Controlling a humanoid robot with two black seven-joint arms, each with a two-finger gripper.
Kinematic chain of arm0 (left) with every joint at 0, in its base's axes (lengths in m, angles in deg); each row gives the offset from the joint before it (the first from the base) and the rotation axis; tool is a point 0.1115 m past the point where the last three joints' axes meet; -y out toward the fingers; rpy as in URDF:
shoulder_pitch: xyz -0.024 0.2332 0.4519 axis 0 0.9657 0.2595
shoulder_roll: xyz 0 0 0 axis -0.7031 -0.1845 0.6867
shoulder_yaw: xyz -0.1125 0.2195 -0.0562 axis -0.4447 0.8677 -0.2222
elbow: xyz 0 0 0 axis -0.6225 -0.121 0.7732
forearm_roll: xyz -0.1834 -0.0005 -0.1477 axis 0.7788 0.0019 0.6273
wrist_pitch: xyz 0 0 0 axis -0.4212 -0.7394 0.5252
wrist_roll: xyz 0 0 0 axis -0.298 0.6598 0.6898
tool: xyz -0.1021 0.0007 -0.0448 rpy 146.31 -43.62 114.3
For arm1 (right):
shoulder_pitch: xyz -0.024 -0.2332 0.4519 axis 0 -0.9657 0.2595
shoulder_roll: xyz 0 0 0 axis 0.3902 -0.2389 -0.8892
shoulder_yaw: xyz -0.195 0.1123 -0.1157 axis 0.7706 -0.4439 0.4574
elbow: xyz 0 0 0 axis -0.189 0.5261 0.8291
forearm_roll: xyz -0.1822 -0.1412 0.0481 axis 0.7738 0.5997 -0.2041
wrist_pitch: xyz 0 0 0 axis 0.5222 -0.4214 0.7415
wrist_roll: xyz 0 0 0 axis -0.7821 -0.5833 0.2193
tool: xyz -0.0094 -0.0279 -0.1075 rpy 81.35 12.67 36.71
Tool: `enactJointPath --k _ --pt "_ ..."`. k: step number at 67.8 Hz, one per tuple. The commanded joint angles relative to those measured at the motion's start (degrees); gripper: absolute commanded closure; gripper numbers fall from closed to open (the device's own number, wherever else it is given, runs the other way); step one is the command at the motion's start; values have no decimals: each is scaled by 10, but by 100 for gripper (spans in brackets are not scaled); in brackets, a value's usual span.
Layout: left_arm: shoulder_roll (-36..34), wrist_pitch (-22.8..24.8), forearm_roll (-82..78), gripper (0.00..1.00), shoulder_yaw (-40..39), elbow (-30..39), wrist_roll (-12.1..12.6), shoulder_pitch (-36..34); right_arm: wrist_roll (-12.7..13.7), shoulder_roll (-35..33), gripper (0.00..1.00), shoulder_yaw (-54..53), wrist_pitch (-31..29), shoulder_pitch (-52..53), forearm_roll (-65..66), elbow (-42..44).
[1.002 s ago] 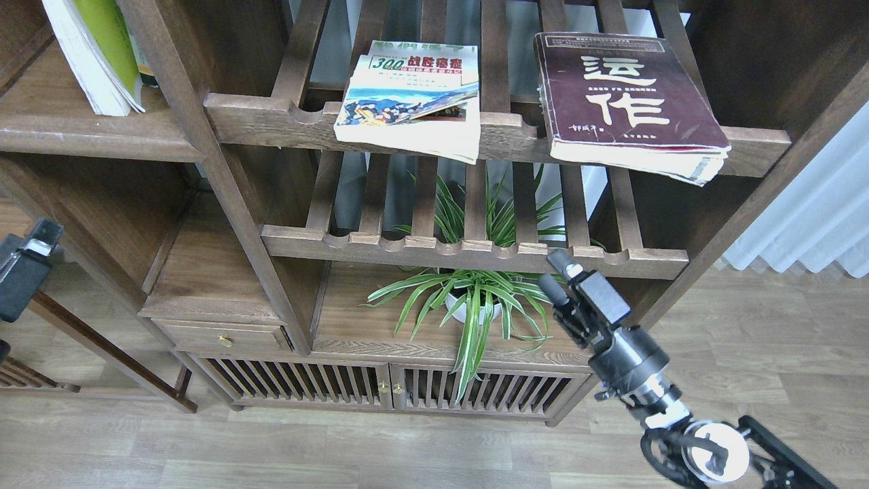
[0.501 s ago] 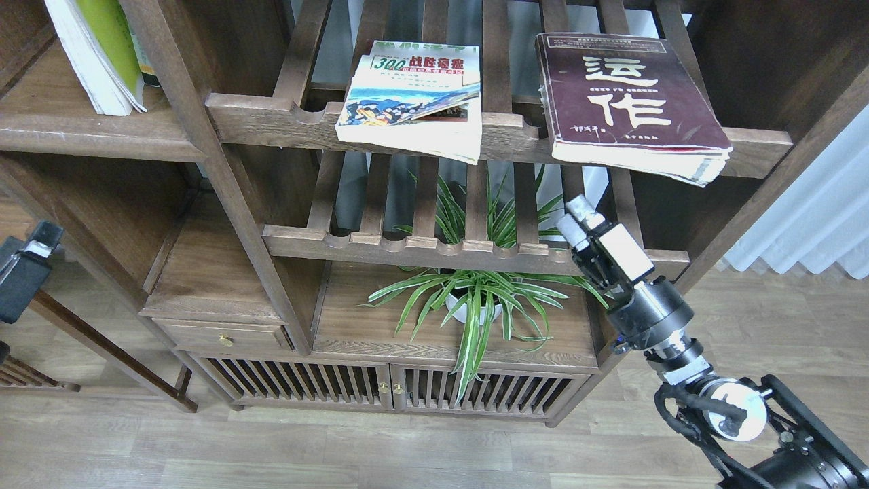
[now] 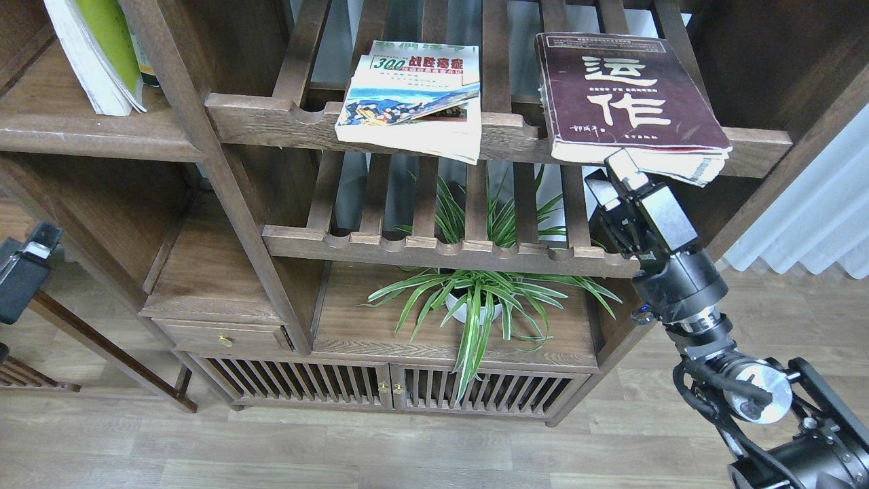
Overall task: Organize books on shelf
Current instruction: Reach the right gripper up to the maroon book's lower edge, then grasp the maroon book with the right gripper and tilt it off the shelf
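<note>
The white "300" book [image 3: 411, 95] lies flat on the upper slatted rack [image 3: 271, 119]. The thick maroon book [image 3: 628, 102] lies to its right, with its front edge overhanging the rail. The yellow-green book [image 3: 105, 41] stands leaning on the solid shelf board [image 3: 81, 132] at top left. My right gripper [image 3: 609, 174] points up just below the maroon book's front edge; its fingers are slightly apart and empty. My left gripper [image 3: 27, 261] is a dark shape at the left edge, and its fingers cannot be told apart.
A spider plant in a white pot [image 3: 475, 302] stands on the cabinet top under the lower slatted rack [image 3: 468, 255]. A small drawer [image 3: 220, 336] and slatted doors are below. A white curtain [image 3: 815, 210] hangs at the right.
My right arm has risen up and to the right, from beside the plant to just under the maroon book's front edge. The books and the left arm have not moved.
</note>
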Motion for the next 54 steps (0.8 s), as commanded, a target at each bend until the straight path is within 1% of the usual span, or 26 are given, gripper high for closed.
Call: enactJointPath --k 1,24,38,39,46,54 --pt "0 0 0 1 0 0 0 0 1 0 8 -13 0 10 -3 0" --pt "0 0 0 1 0 0 0 1 1 0 9 -15 0 18 -5 2" --pt "0 0 0 1 0 0 0 0 0 0 14 -15 0 18 -13 2" --pt "0 0 0 1 0 0 0 0 0 0 17 -15 0 18 -16 3" --pt "0 0 0 1 0 0 0 0 0 0 23 -15 0 17 -26 5" --pt "0 0 0 1 0 -1 0 0 0 2 34 -14 0 16 -37 6"
